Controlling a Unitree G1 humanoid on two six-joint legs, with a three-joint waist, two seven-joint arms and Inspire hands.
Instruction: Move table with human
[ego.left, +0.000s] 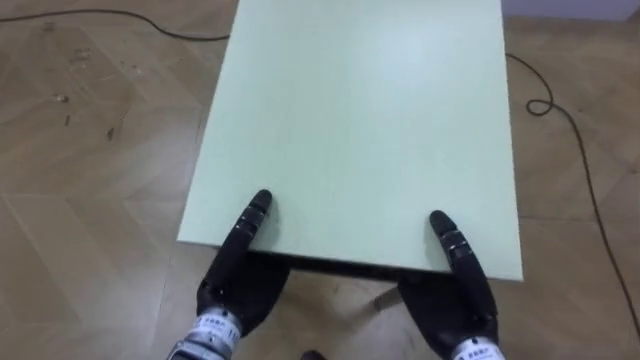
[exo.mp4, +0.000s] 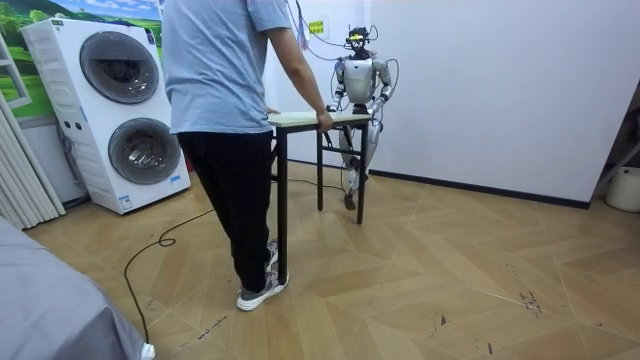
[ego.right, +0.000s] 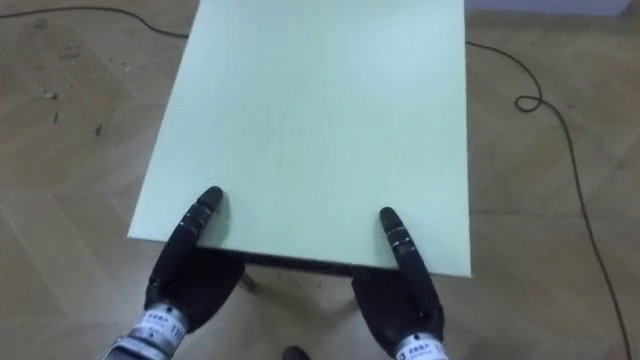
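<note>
There is one table (ego.left: 370, 120) with a pale green top, and it is being moved over the wooden floor between the robot and one person (exo.mp4: 215, 80). The robot is standing at the table's short end, near the white wall. Its two hands are at that end. The left hand (ego.left: 235, 275) is reaching over the edge by the left corner, and the right hand (ego.left: 465, 285) is doing the same by the right corner. One dark tip of each hand is lying on the top. The rest is hiding under the edge, and both hands are gripping.

The person is standing at the other end and holding the table's edge with both hands (exo.mp4: 324, 121). One thin black cable (ego.left: 570, 130) is lying on the floor beside the table. Two white washing machines (exo.mp4: 110, 110) are sitting one on top of the other.
</note>
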